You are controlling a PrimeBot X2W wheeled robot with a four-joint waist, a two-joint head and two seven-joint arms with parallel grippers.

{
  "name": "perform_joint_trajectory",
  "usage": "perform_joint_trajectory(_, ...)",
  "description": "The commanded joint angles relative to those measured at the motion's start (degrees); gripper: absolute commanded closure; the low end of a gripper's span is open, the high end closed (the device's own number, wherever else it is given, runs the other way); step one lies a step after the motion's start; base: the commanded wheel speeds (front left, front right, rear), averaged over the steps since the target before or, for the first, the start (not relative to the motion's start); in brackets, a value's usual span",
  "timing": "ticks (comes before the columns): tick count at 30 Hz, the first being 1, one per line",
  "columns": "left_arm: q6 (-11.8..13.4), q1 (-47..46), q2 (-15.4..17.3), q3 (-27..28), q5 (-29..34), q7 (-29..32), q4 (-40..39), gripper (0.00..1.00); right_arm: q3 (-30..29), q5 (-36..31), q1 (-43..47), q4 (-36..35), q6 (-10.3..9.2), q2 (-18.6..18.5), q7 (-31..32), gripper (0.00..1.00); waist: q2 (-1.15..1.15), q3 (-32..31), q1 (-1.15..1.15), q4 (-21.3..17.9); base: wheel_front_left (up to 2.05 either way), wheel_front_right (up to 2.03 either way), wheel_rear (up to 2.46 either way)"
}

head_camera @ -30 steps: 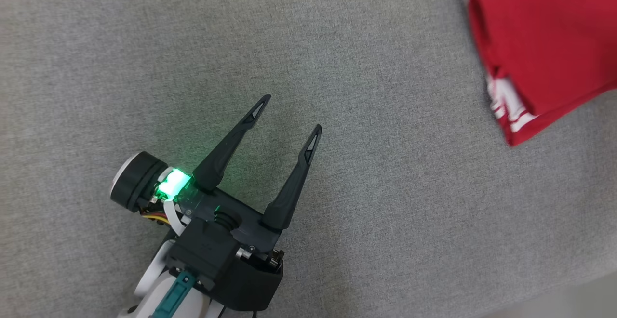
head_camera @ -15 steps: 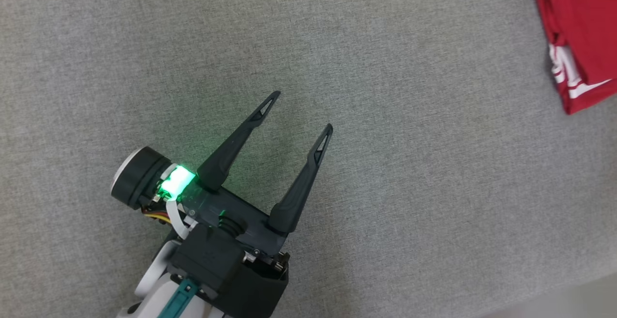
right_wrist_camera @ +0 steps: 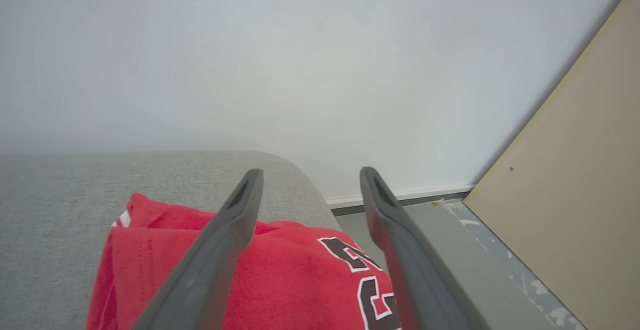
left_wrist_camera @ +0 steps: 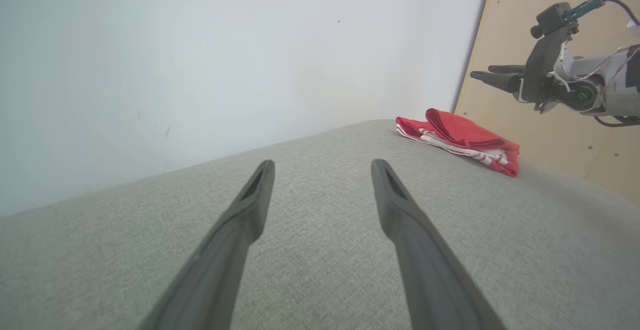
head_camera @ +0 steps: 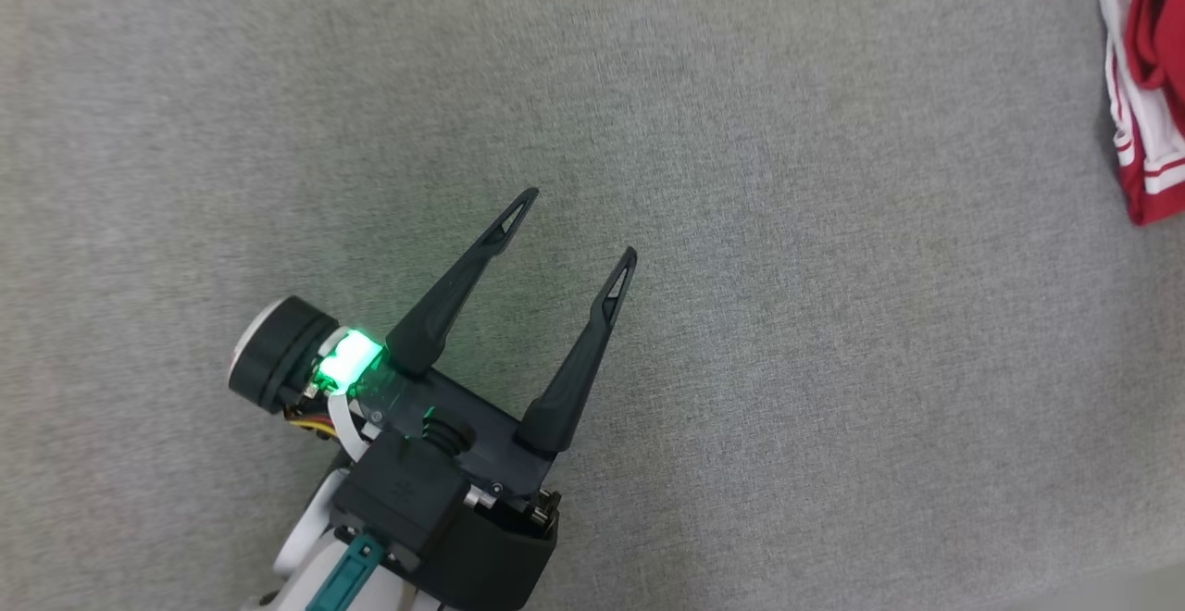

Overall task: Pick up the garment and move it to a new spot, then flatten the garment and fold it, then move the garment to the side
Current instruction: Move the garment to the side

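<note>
Right wrist view, red garment (right_wrist_camera: 280, 280) below parted right fingers (right_wrist_camera: 227, 240)

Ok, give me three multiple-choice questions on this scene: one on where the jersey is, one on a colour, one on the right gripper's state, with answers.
1. Where on the grey cushion does the red jersey lie, in the head view?
A) far right edge
B) centre
C) lower left corner

2. What colour is the jersey's lettering?
A) blue
B) black, edged white
C) yellow

3. The right gripper is:
A) shut on the jersey
B) shut, empty
C) open, above the jersey

Answers:
1 A, the red cloth shows at the right border of the head view.
2 B, the right wrist view shows black letters with white outlines.
3 C, its fingers stand apart with the jersey beneath them.
</note>
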Motion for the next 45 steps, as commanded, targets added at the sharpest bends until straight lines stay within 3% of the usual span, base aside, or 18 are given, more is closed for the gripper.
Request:
perform_joint_trajectory(1,0.4,1.1,-0.2,0.2,-0.5,-0.4,0.5,0.0,-0.3,-0.9,1.3,-1.4,-0.15,1.4,-0.1,0.0,0.0,-2.1,0.0,1.0,0.0,0.0,0.0)
perform_joint_trajectory(5,1.5,2.5,-1.2,0.9,-2.1,-1.4,2.4,0.0,0.2,-3.8,5.7,-6.8,-0.15,6.8,-0.1,0.0,0.0,-5.1,0.0,2.2,0.0,0.0,0.0)
perform_joint_trajectory(11,4.0,6.2,-3.1,4.3,-7.2,-2.9,7.3,0.0,5.9,-3.9,12.7,-14.0,-0.15,13.0,-0.1,0.0,0.0,-11.4,0.0,5.0,0.0,0.0,0.0)
perform_joint_trajectory(22,6.2,11.5,-4.8,8.9,-12.5,-4.4,15.7,0.0,12.9,-6.1,23.1,-21.2,-0.15,18.3,-0.1,0.0,0.0,-21.0,0.0,9.4,0.0,0.0,0.0)
perform_joint_trajectory(31,8.0,16.1,-6.1,13.6,-15.2,-4.8,17.8,0.0,13.4,-8.8,30.0,-27.4,-0.15,23.3,-0.1,0.0,0.0,-28.2,0.0,11.5,0.0,0.0,0.0)
perform_joint_trajectory(38,7.6,20.4,-6.8,16.3,-13.6,-4.7,15.9,0.0,14.0,-9.5,36.6,-33.6,-0.15,24.6,-0.1,0.0,0.0,-33.3,0.0,13.1,0.0,0.0,0.0)
perform_joint_trajectory(45,4.7,24.5,-7.0,17.6,-9.0,-4.7,12.6,0.0,10.1,-11.2,44.0,-36.7,-0.15,27.2,-0.1,0.0,0.0,-35.9,0.0,14.1,0.0,0.0,0.0)
